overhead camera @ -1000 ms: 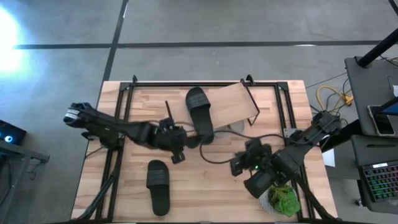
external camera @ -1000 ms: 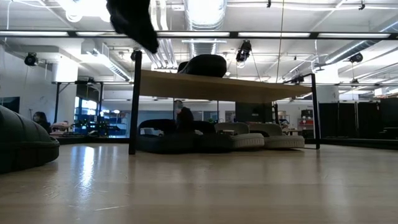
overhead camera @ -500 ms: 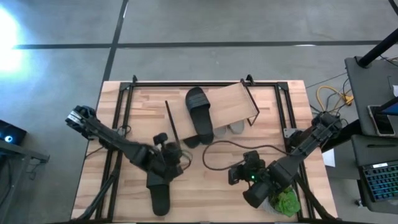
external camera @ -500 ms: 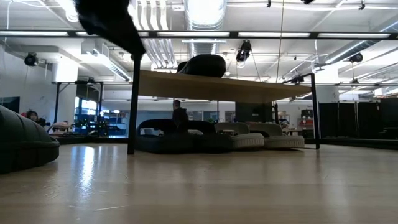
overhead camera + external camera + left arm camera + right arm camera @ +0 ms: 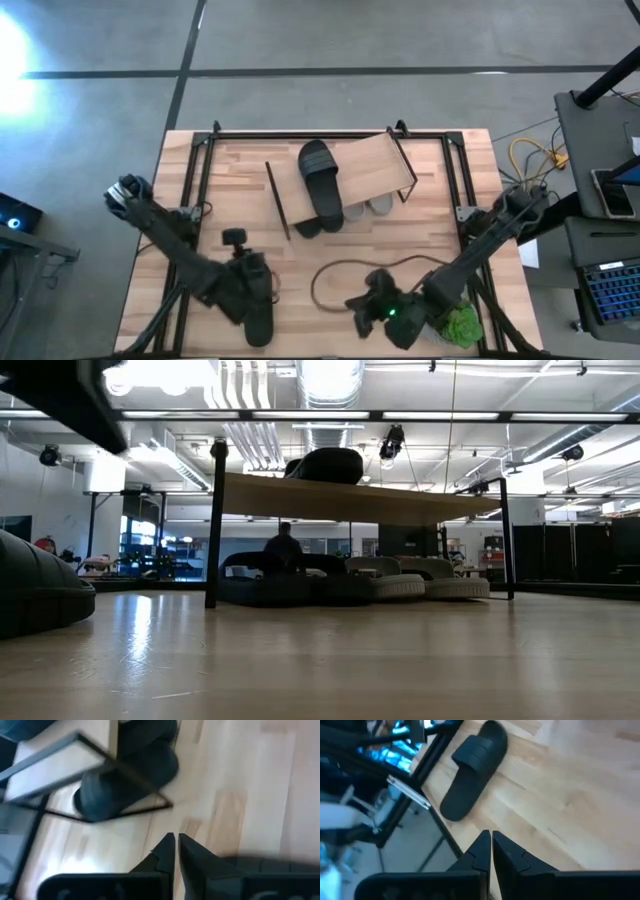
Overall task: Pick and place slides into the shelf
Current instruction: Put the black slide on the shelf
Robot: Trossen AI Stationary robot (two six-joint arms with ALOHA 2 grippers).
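Both end effectors closed, empty, one black slide point(image 5: 322, 184) atop shelf point(image 5: 375, 168)

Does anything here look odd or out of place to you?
Yes: one black slide lies across the shelf top, its heel hanging over the front edge, and another black slide lies alone near the table's front edge.

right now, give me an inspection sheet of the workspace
surface: wooden tabletop, bare planks across the middle
job's things: one black slide on top of the shelf; black and grey slides beneath it; one black slide loose near the left arm
clutter: potted plant by the right arm
grippers: left gripper shut, empty; right gripper shut, empty
cables: dark cable looped on the table
surroundings: person in the room behind; laptop on a side stand
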